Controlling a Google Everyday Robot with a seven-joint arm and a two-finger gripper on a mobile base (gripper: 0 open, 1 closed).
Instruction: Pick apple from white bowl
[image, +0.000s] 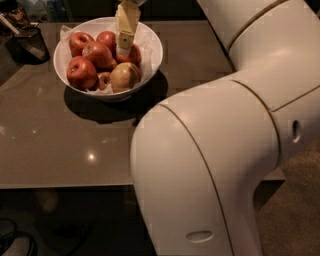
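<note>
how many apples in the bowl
7 apples in the white bowl: two back, two left, small one front, yellowish one front right, one beside the gripper. More may hide.

Bulky white arm (210, 150), yellowish pincer (124, 48) over bowl (150, 69)
</note>
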